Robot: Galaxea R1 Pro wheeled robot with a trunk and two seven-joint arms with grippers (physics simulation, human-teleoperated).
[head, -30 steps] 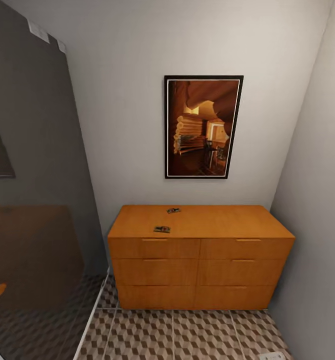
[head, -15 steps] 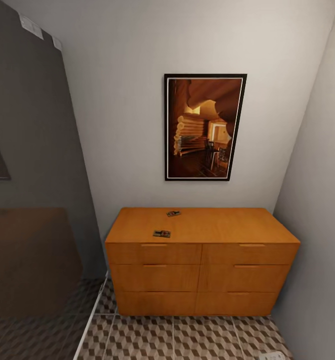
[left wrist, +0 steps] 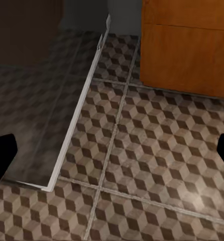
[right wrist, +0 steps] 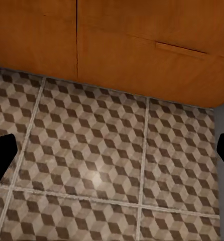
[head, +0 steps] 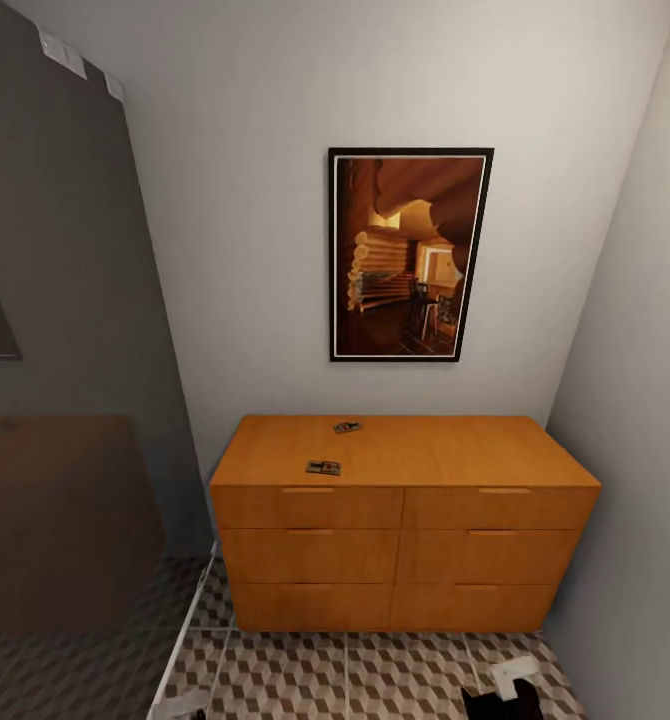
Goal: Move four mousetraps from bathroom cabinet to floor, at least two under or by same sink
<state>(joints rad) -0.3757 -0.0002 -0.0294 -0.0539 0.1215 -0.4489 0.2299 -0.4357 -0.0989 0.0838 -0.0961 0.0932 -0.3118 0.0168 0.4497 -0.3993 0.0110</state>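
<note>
Mousetraps — two show in the head view, both lying flat on the cabinet's (head: pixel 405 450) top: one (head: pixel 324 467) near the front edge, left of centre, the other (head: pixel 347 427) further back, nearer the wall and a bit to the right. They're well apart, too small to make out more than a dark bar on a tan board. Cabinet stands against the back wall w/ drawer fronts all flush, a framed picture (head: pixel 409 254) hung above it, a dark glass panel (head: pixel 65 400) to its left.

Bathroom floor (head: pixel 375 675) w/ the cube pattern runs in front of the cabinet. At the head view's bottom edge, part of the right gripper (head: pixel 502 693) pokes in, black and white, low over the tiles; a pale bit at bottom left may be the left arm, can't tell for sure.

Left wrist view adds what the head view lacks: close tiles (left wrist: pixel 157 150), a white strip (left wrist: pixel 79 108) marking the glass panel's foot, and the cabinet's lower corner (left wrist: pixel 190 45). Left gripper (left wrist: pixel 114 153) — black fingertips (left wrist: pixel 1 150) at both frame edges, spread wide, nothing between them.

Right wrist view: tiles (right wrist: pixel 102 160) and the cabinet's bottom drawers (right wrist: pixel 142 45) w/ a bar handle (right wrist: pixel 180 49), seen close. Right gripper (right wrist: pixel 112 153) likewise spread wide, fingertips (right wrist: pixel 0 153) at the edges, holding nothing.
</note>
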